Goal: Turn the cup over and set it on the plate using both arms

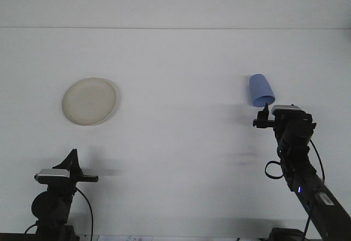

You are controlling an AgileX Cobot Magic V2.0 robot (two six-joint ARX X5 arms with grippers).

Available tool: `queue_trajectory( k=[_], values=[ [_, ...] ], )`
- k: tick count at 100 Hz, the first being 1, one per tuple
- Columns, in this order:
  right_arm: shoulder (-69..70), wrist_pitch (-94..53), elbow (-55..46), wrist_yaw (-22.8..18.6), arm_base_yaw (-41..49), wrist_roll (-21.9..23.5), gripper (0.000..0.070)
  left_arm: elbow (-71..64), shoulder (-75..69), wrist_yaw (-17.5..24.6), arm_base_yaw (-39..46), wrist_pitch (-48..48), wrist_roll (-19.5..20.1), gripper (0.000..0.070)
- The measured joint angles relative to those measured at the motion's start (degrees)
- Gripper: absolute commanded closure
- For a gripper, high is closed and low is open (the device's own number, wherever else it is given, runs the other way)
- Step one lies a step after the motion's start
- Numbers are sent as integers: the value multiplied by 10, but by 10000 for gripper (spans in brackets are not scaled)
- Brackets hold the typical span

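Cup: a blue cup (261, 90) on the right side of the white tabletop (181, 131), well apart from the plate; it appears tilted or on its side, with its wider rim toward the camera.
Plate: a round cream plate (89, 101) lies flat on the left side of the tabletop, nothing on it.
Right jaws: the right gripper (267, 113) is stretched forward on its arm and sits just beside the cup's near rim; whether it touches the cup cannot be told, and how far its jaws stand apart cannot be told either.
Left jaws: the left gripper (72, 157) sits low at the near left edge, well short of the plate; only one dark point shows, as its jaws are shut.
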Motion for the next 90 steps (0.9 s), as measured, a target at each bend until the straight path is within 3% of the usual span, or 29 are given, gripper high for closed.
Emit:
queue_trajectory(
  k=[78, 90],
  values=[
    [216, 184, 11, -131, -77, 17, 157, 0, 0, 0, 0, 0, 0, 687],
    [232, 184, 30, -132, -78, 17, 157, 0, 0, 0, 0, 0, 0, 687]
  ],
)
